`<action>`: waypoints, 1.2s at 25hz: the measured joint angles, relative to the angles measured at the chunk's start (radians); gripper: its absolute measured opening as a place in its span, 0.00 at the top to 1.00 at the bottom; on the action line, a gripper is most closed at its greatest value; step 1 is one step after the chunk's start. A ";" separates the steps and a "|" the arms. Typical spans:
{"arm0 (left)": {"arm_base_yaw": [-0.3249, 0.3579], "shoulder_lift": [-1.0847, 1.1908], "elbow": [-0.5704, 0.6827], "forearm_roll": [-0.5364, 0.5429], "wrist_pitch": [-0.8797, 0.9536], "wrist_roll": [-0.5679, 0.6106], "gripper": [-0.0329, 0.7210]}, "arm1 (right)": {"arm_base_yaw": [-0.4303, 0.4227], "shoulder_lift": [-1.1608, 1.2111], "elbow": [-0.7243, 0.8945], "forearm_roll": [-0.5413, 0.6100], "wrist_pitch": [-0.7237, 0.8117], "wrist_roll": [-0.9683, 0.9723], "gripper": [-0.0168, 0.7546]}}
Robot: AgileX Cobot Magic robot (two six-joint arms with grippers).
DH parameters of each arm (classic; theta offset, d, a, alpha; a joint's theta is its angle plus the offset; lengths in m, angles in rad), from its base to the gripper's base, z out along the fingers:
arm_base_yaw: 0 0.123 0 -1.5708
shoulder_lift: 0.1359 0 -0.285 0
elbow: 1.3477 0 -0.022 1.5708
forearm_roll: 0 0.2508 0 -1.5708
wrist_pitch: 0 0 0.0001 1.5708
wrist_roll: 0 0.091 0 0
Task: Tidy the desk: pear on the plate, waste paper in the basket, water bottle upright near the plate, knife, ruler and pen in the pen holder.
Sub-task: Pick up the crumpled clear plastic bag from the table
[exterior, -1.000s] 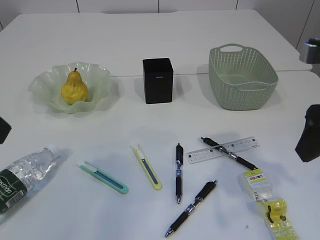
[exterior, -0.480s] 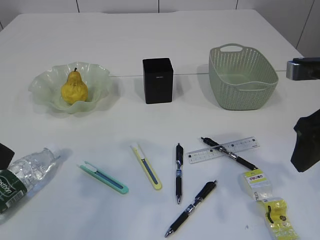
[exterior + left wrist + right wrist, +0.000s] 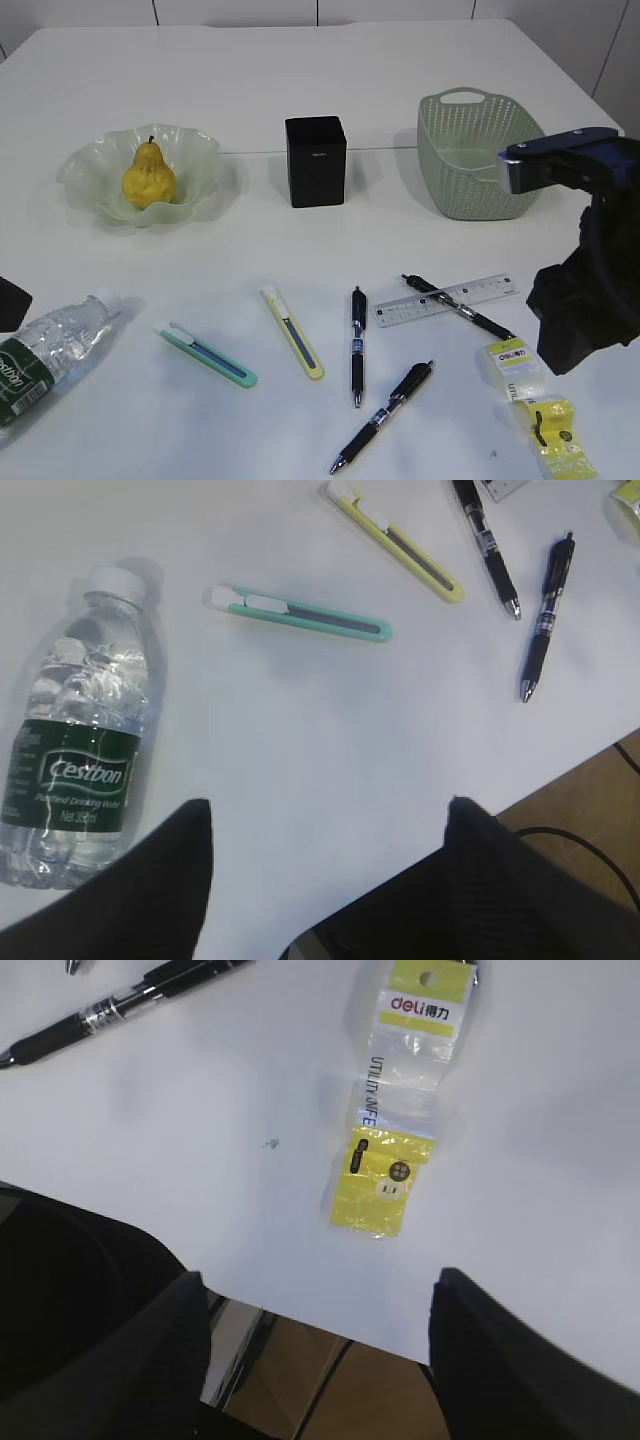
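Right claw (image 3: 315,1350) hangs released above the waste paper (image 3: 392,1150): light, crinkly, slippery; pinch its crumpled yellow end.

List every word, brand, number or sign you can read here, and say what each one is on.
"Cestbon": dark green label of the water bottle.
Smaller lines under it: "Purified Drinking Water", "Net 350ml".
"deli", then Chinese characters "得力": yellow top of the waste paper.
"UTILITY KNIFE": down its clear middle, partly creased.
White logo on the pen holder: too small.
Ruler markings: unreadable.
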 joint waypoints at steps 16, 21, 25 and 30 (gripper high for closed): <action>0.000 0.000 0.000 0.000 -0.002 0.000 0.28 | 0.009 0.089 -0.001 -0.104 -0.053 0.093 0.29; 0.000 0.000 0.000 0.000 -0.002 0.000 0.28 | 0.009 0.144 -0.001 -0.095 -0.123 0.093 0.29; 0.000 0.000 0.000 0.000 -0.002 0.000 0.28 | 0.009 0.146 0.032 -0.091 -0.149 0.093 0.29; 0.000 0.000 0.000 0.000 -0.002 0.000 0.28 | 0.009 0.145 0.105 -0.091 -0.178 0.093 0.30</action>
